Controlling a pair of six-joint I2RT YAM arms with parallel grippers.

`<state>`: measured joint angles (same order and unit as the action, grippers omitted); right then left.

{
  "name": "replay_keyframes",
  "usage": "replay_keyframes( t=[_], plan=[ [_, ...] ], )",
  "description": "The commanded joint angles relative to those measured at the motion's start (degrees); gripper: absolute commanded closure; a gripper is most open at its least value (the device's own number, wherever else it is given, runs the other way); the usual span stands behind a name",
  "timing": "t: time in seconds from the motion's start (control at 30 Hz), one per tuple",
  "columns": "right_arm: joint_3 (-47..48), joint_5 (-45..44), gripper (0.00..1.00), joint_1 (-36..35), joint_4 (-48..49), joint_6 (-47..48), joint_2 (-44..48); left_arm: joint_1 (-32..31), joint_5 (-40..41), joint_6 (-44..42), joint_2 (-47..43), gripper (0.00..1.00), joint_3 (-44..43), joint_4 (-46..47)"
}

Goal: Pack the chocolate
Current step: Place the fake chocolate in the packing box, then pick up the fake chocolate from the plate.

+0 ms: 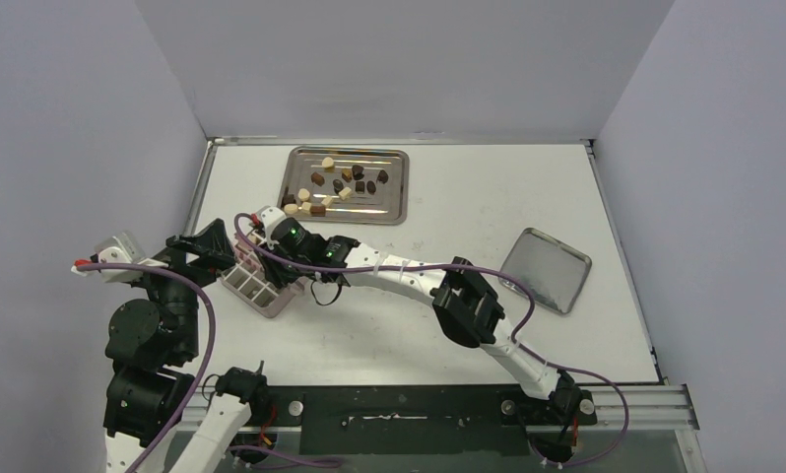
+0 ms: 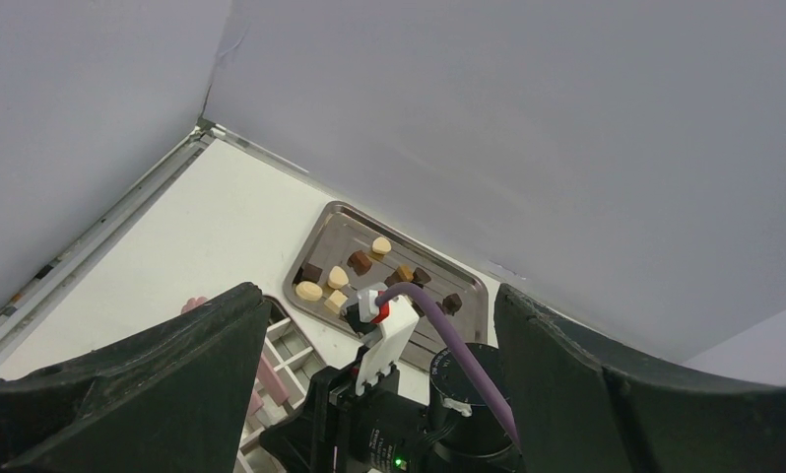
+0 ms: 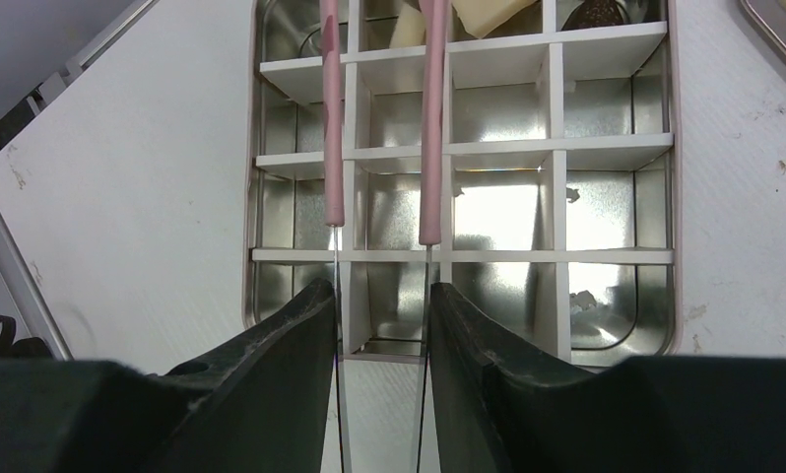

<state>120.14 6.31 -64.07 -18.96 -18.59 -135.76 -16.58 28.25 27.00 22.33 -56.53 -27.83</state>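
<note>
Several chocolate chunks (image 1: 335,182), dark brown, mid brown and cream, lie on a steel tray (image 1: 397,202) at the back; they also show in the left wrist view (image 2: 338,277). A metal compartment box (image 1: 256,291) sits in front of the tray. My right gripper (image 1: 271,256) (image 3: 381,296) is shut on the pink tongs (image 3: 431,118), whose arms reach over the box (image 3: 606,148). A cream chunk (image 3: 488,12) and a dark chunk (image 3: 601,12) lie in the far cells; the tong tips are cut off there. My left gripper (image 1: 210,251) (image 2: 379,394) is open and empty beside the box.
A flat grey tin lid (image 1: 545,268) lies at the right of the table. The right arm (image 1: 468,301) stretches across the middle toward the box. Walls close in the back and both sides.
</note>
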Motion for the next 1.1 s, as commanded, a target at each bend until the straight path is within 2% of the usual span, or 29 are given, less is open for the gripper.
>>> replay_keyframes(
  t=[0.0,0.33,0.57,0.73,0.93,1.07],
  plan=[
    [1.02,-0.93,0.65,1.13,2.47,0.91,4.67,-0.30,-0.38,-0.03,-0.21,0.18,0.24,1.48],
    [-10.89,-1.62,0.67,7.45,3.18,2.29,14.59,-0.34,-0.13,-1.03,-0.07,0.18,3.51,2.65],
    [-18.66,-5.43,0.68,13.61,0.96,4.62,20.95,-0.65,0.41,-1.96,-0.53,0.18,8.57,4.70],
    [-19.01,-7.33,0.68,18.15,-2.27,6.70,20.75,-0.65,0.02,-3.19,-0.44,0.18,12.46,6.16],
    [-17.21,-6.75,0.66,22.20,-4.34,9.34,18.65,-1.04,-0.21,-5.01,-0.94,0.18,12.69,6.10],
    [-14.87,-3.68,0.65,23.43,-6.17,11.20,16.18,-1.18,0.77,-5.42,-1.39,0.18,12.93,5.93]
  ],
)
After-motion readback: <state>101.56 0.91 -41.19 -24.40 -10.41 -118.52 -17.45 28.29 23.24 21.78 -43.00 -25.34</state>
